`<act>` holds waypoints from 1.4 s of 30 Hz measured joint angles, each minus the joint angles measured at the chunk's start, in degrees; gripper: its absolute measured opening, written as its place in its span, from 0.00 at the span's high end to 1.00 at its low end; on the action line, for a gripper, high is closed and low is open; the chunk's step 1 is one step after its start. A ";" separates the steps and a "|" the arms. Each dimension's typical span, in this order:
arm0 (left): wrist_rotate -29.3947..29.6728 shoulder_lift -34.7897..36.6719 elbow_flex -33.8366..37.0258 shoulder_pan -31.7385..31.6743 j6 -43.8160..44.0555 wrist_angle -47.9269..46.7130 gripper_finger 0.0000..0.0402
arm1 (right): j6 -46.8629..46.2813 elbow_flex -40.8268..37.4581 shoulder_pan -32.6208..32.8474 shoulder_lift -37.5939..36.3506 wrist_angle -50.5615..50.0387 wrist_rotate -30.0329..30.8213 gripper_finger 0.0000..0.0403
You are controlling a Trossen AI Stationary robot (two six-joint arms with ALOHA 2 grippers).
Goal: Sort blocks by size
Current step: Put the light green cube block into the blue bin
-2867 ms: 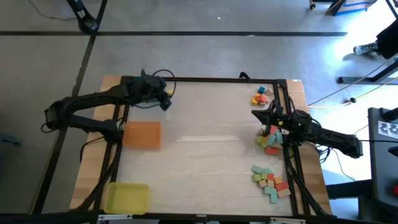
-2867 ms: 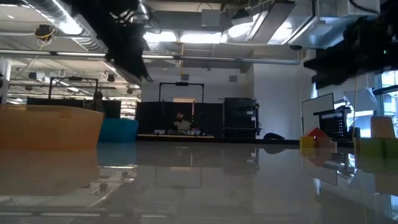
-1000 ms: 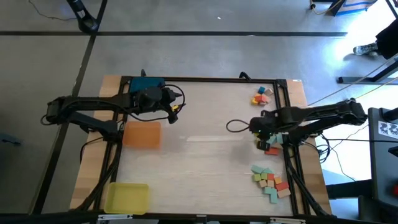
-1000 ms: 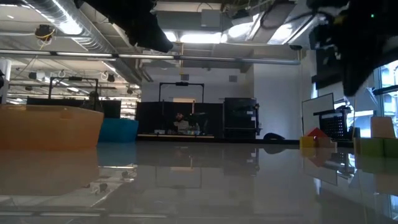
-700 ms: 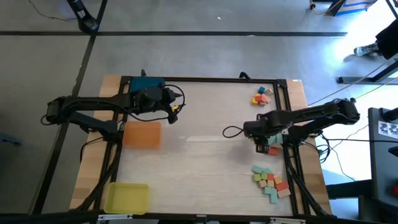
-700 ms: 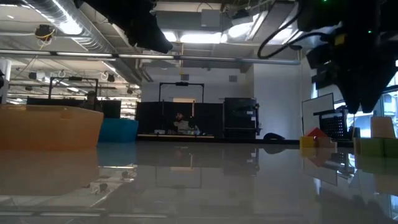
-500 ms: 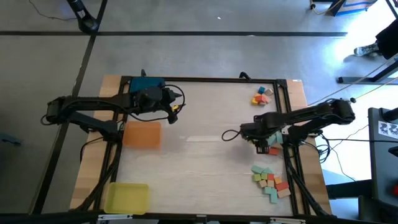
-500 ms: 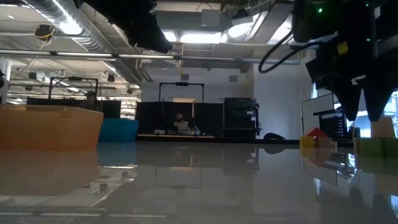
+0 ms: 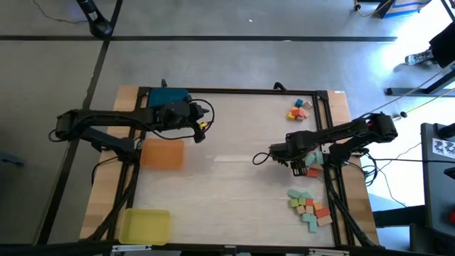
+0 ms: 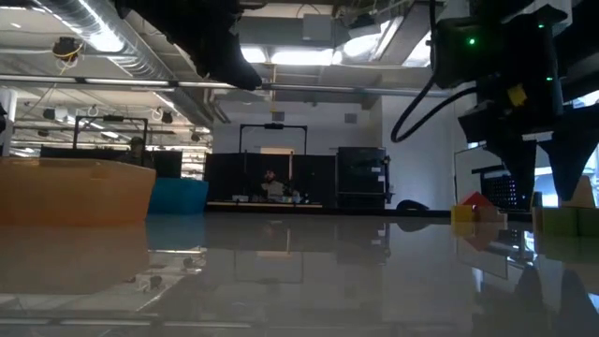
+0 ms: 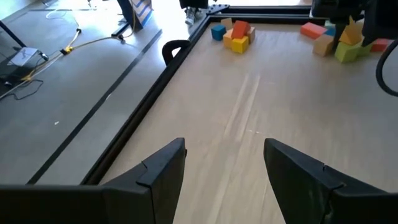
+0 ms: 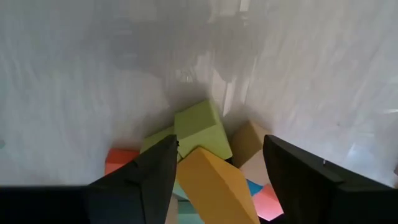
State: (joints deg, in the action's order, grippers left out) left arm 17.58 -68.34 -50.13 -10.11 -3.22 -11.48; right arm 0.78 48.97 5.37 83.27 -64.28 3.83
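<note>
The pale wooden surface (image 9: 234, 185) is framed by a black rail, and most of its middle is bare board, from the left-edge trays across to the block piles along the right edge.

The small wooden blocks lie in three clusters near the right edge. One small cluster (image 9: 299, 109) of orange, yellow, blue and pink pieces sits by the far right corner. A middle cluster (image 9: 311, 169) lies about halfway along the right edge, partly covered by the right arm. A third cluster (image 9: 308, 205) of teal-green, orange and pink pieces lies toward the near right corner.

The right end effector (image 12: 217, 163) hangs just above the middle cluster with its two dark fingers spread apart and a tilted yellow block between them. In the right wrist view a light green block (image 12: 200, 132) and a tilted yellow block (image 12: 214, 180) lie in the gap between the fingers, with an orange piece (image 12: 118, 159) and a tan piece (image 12: 252, 147) beside them; whether the fingers touch any block cannot be told. A black cable loop (image 9: 261, 158) trails from this arm over the bare board.

The left end effector (image 11: 224, 162) waits over the far left part of the surface, fingers wide apart and empty, pointing across the open board toward the blocks.

Along the left edge stand a flat blue square tray (image 9: 158, 95) at the far corner, partly under the left arm, a flat orange square tray (image 9: 163, 153) midway, and a flat yellow square tray (image 9: 145, 225) at the near corner. All three are well apart from the blocks.
</note>
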 joint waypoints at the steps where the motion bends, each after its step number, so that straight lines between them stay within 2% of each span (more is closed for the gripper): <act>1: 0.00 -0.16 0.00 0.00 0.00 0.05 0.49 | 0.15 0.00 0.00 0.02 0.01 -0.39 0.41; 11: 0.00 -0.19 0.00 0.00 -0.15 0.02 0.49 | 2.71 -2.97 2.88 0.00 3.66 -0.68 0.41; 18: -0.01 -0.19 0.00 0.00 -0.48 0.15 0.49 | -0.29 -5.86 3.23 0.00 5.41 5.12 0.41; 24: 0.00 -0.19 0.00 0.00 -0.50 0.26 0.49 | 1.05 -6.03 3.23 0.00 7.57 9.61 0.41; 32: 0.00 -0.19 0.02 0.00 -0.26 0.21 0.49 | -4.23 -6.03 3.23 0.00 5.81 6.07 0.41; 42: -0.22 -0.19 0.04 0.00 0.07 0.24 0.49 | -6.65 -6.75 3.18 0.15 7.14 6.04 0.42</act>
State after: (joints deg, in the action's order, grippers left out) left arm 17.36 -68.53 -50.09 -10.11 -3.16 -11.24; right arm -5.87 42.22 8.55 83.42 -57.14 9.87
